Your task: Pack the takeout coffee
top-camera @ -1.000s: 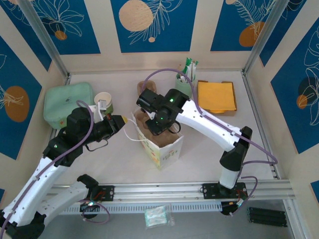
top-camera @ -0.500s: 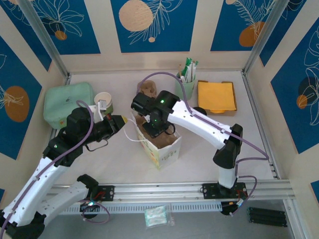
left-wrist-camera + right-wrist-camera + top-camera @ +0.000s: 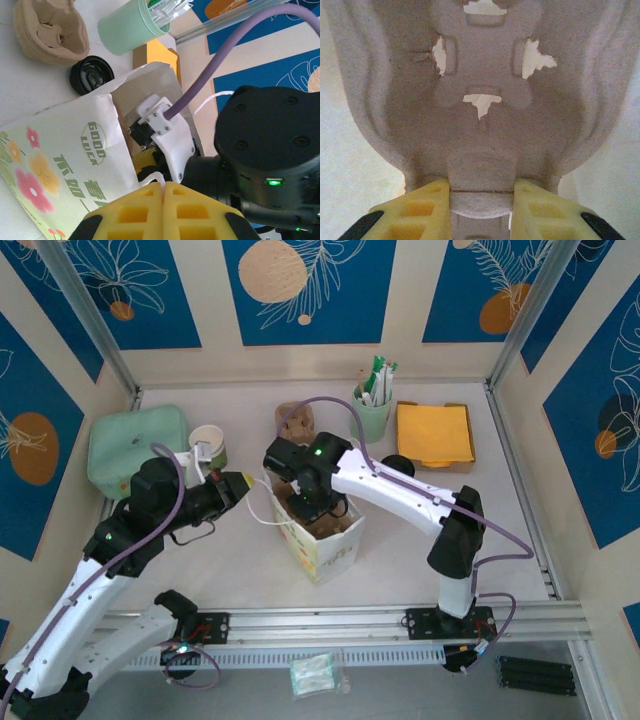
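The takeout coffee is at the left. A white paper bag (image 3: 328,542) printed with flowers stands open at the table's middle. My left gripper (image 3: 240,483) is to its left, shut on the bag's thin white handle (image 3: 152,176) and holding it out sideways. My right gripper (image 3: 305,506) reaches down into the bag's mouth. It is shut on the centre tab of a grey pulp cup carrier (image 3: 480,100), with a yellow finger (image 3: 432,210) on each side of the tab. In the left wrist view my left gripper (image 3: 163,186) has its pads pressed together.
The coffee's lidless green-and-white cup (image 3: 207,443) stands beside a pale green container (image 3: 135,445) at the left. Behind the bag lie a second pulp carrier (image 3: 295,420), a green cup of packets (image 3: 372,415), orange napkins (image 3: 435,433) and a loose black lid (image 3: 398,466).
My right arm has gone lower, taking the pulp carrier down into the bag. The left arm has kept still, holding the handle.
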Robot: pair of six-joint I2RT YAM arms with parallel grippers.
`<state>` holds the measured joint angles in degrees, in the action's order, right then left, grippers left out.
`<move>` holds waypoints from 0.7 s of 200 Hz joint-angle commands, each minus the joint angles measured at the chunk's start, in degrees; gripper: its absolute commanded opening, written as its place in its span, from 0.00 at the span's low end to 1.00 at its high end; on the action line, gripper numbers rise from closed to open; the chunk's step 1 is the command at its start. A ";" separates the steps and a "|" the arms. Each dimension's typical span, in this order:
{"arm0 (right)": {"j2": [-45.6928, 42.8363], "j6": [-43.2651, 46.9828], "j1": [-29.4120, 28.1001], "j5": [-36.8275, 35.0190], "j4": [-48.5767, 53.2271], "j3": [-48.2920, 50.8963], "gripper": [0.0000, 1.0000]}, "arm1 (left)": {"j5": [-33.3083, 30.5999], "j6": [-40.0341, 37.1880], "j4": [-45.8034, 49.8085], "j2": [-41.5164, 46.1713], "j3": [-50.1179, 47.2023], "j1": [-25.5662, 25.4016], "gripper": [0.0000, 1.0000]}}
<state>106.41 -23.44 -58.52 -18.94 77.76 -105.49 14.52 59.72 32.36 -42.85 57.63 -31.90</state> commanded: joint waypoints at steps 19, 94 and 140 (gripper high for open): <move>0.03 -2.12 0.49 2.63 -2.41 3.23 0.28 | -0.63 0.08 -0.28 0.75 -0.08 -0.35 0.00; 0.28 -5.32 0.98 5.07 -8.56 10.40 0.28 | -0.64 0.08 -0.20 1.01 -0.50 -0.34 0.00; 2.16 -6.92 1.18 6.75 -12.70 15.14 0.28 | -0.73 0.13 -0.10 1.34 -0.80 -0.36 0.00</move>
<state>106.69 -28.18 -57.65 -14.74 67.59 -92.53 14.52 59.72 32.40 -42.65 57.25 -31.90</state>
